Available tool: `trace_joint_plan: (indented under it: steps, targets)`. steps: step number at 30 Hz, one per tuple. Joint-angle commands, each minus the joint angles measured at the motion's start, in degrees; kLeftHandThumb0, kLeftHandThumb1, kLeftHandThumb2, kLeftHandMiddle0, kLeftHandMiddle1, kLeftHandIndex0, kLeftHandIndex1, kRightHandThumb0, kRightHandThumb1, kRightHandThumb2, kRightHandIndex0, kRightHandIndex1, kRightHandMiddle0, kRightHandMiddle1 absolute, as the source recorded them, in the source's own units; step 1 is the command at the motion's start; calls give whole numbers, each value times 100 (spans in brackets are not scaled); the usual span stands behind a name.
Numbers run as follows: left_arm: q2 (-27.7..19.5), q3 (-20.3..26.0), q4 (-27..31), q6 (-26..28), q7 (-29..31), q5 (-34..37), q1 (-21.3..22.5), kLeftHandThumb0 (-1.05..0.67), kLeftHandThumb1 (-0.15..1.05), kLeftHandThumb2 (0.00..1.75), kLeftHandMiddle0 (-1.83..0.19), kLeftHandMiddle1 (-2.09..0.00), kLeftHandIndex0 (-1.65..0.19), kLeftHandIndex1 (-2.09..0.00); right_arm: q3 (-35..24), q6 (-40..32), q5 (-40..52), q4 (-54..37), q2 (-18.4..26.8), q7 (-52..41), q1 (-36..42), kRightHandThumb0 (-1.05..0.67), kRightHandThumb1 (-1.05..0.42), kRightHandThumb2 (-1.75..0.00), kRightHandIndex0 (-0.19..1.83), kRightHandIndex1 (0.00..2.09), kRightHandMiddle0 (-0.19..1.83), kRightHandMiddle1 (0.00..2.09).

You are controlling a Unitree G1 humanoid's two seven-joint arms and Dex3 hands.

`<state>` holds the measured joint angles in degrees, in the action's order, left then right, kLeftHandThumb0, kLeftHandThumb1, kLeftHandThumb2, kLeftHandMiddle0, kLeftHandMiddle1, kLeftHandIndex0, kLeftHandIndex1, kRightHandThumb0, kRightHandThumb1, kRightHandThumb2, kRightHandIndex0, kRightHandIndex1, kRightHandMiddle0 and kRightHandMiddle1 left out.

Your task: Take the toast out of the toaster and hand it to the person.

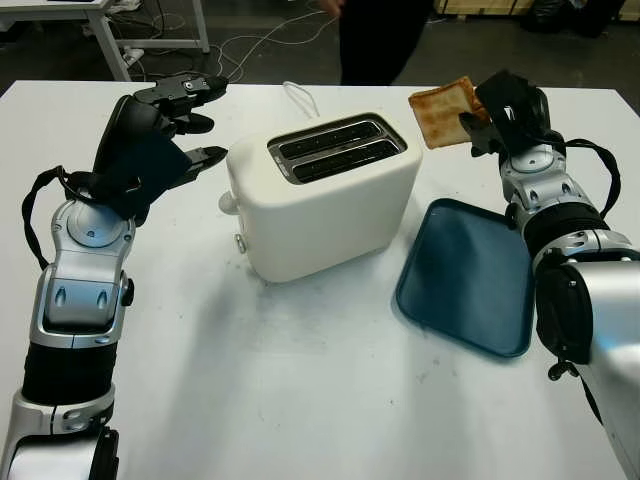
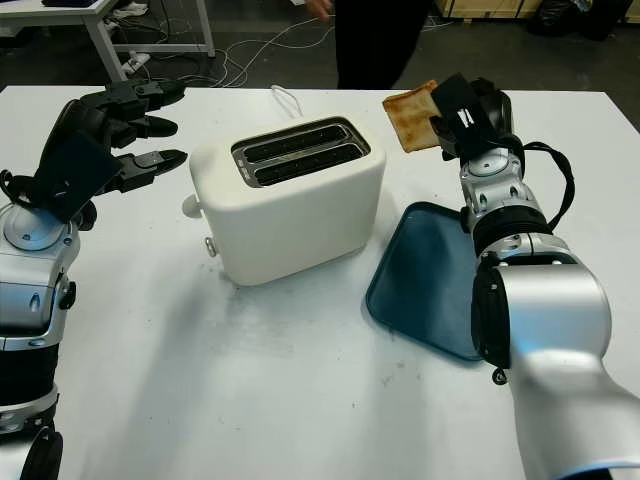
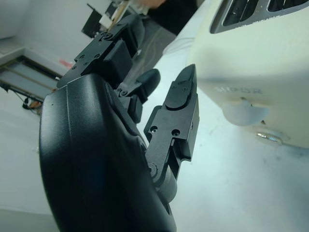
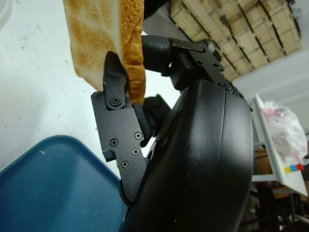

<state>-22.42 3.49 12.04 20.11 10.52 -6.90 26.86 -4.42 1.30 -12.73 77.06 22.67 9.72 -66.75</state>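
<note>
Toast, a browned square slice (image 1: pixel 443 111), is sitting clamped between the fingers of our right robot hand (image 1: pixel 487 120), which is holding it in the air with its fingers closed on one edge. Just to that hand's left, the cream-coloured plastic two-slot toaster (image 1: pixel 320 195) is standing on the white bench (image 1: pixel 300 400), and both slots are looking empty, so we are judging the removal done. Just below the right robot hand, nearer the robot, a dark blue rectangular plastic tray (image 1: pixel 470 275) is lying on the bench. Beyond the hand, across the bench's far edge, a person in dark clothing (image 1: pixel 385 35) is standing. We are reckoning that the handover is what is left: no person's hand is meeting the slice. Our left robot hand (image 1: pixel 185 125) is hovering open and holding nothing, with the toaster just to its right.
</note>
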Motion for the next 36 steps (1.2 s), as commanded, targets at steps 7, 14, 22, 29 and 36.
trace_joint_plan:
  steps: [7, 14, 22, 29, 36]
  targets:
    - [-12, 1, 40, 57, -2, -25, 31, -27, 92, 2, -32, -81, -58, -9, 90, -78, -46, 17, -57, 40, -26, -25, -92, -35, 80, 175, 46, 175]
    - [-27, 0, 33, 23, -5, -43, 25, -28, 92, 2, -33, -81, -59, -9, 111, -42, -33, 16, -63, 15, -24, -25, -92, -35, 80, 175, 43, 175]
    - [9, 12, 72, 132, -9, -4, 30, -28, 92, 2, -32, -80, -58, -9, 112, -45, -29, 12, -65, 24, -35, -25, -92, -35, 82, 175, 47, 175]
    - [-3, 5, 57, 63, -7, -12, 27, -29, 92, 2, -32, -80, -58, -9, 57, -54, 33, 5, -69, -40, -64, -22, -92, -38, 72, 175, 35, 175]
    - [-4, -2, 33, 61, -24, -32, 36, -28, 92, 2, -33, -81, -59, -9, -8, 47, 95, -26, -107, 21, -113, -18, -92, -37, 65, 175, 34, 173]
